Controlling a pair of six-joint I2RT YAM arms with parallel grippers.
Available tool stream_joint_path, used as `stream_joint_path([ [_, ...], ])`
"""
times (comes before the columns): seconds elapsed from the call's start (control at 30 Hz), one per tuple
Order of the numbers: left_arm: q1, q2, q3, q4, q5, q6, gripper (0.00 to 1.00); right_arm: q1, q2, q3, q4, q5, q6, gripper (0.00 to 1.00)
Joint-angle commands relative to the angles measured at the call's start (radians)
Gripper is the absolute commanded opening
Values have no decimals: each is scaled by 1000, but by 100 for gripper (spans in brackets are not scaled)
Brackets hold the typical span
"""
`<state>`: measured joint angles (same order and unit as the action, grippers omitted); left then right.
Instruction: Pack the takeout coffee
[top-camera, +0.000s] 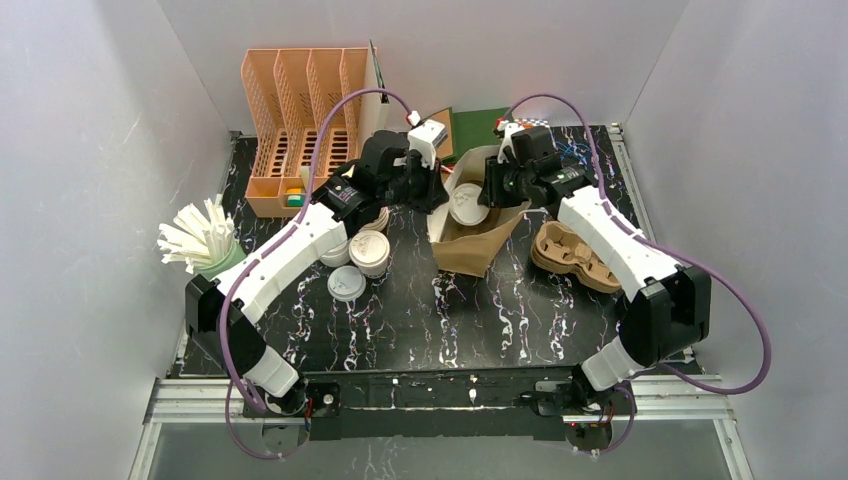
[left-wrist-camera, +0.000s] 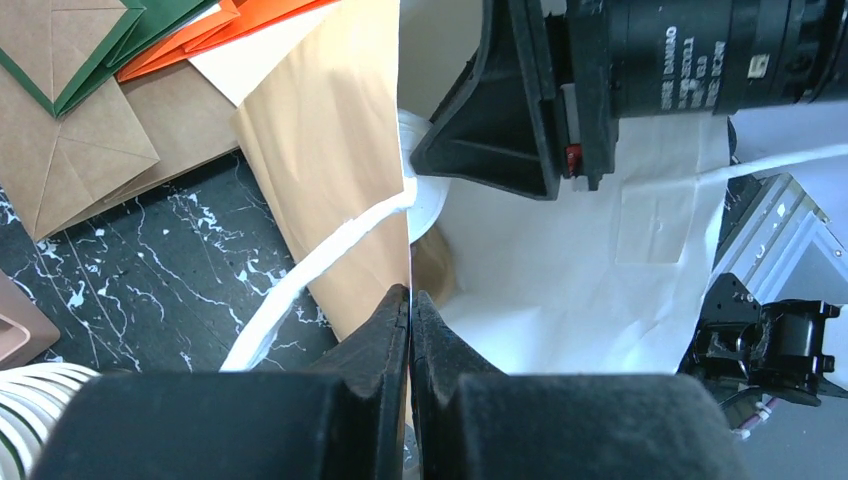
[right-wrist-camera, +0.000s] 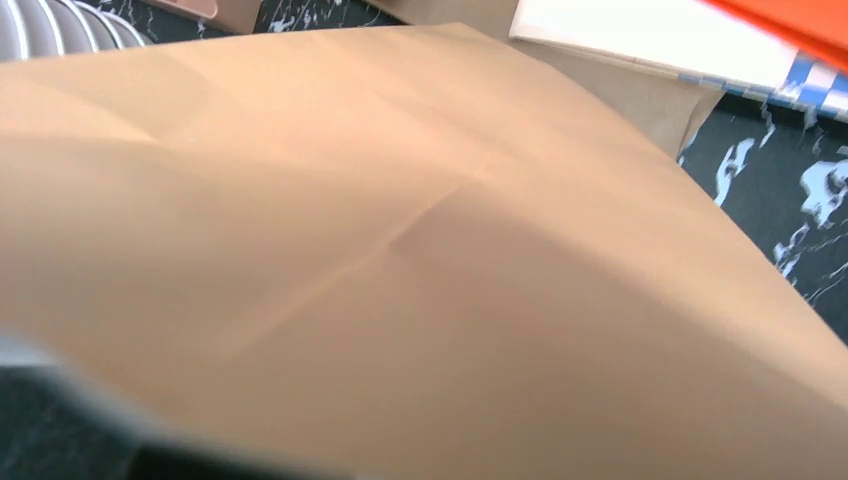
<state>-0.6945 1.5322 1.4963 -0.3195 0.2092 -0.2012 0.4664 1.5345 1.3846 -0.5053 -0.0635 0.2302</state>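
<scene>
In the top view's upper centre, a lidded coffee cup (top-camera: 468, 206) sits inside the paper bag (top-camera: 470, 255), just left of the right gripper (top-camera: 496, 189), whose grip cannot be told. The left gripper (left-wrist-camera: 410, 297) pinches the bag's left rim.

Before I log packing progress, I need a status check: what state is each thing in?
bag: open, left rim pinched
cup in bag: lidded, upright
table cups: lidded, upright, not packed
carrier: empty
left tool: shut on bag rim
right tool: at bag, open or shut unclear
</scene>
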Motion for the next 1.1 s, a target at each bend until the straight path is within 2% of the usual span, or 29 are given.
stream_joint_path([
  [0.0, -9, -46, -5, -26, 14, 19, 0, -57, 21, 76, -121, -109, 94, 31],
  [0.17, -22, -45, -12, -16, 8, 29, 0, -106, 84, 71, -125, -158, 186, 31],
  [0.3, -31, -40, -10, -10, 11, 20, 0, -109, 133, 79, -87, -131, 234, 31],
  [0.43, -32, -39, -9, -9, 1, 9, 0, -109, 167, 84, -77, -88, 262, 35],
  [0.67, -32, -44, -28, -9, -17, 8, 0, -107, 223, 115, -117, 15, 263, 54],
  [0.83, -34, -40, -26, -10, -27, 11, 0, -90, 233, 149, -146, 116, 249, 56],
  [1.07, -33, -50, -28, -16, -27, 9, 0, -71, 204, 164, -92, 200, 294, 57],
])
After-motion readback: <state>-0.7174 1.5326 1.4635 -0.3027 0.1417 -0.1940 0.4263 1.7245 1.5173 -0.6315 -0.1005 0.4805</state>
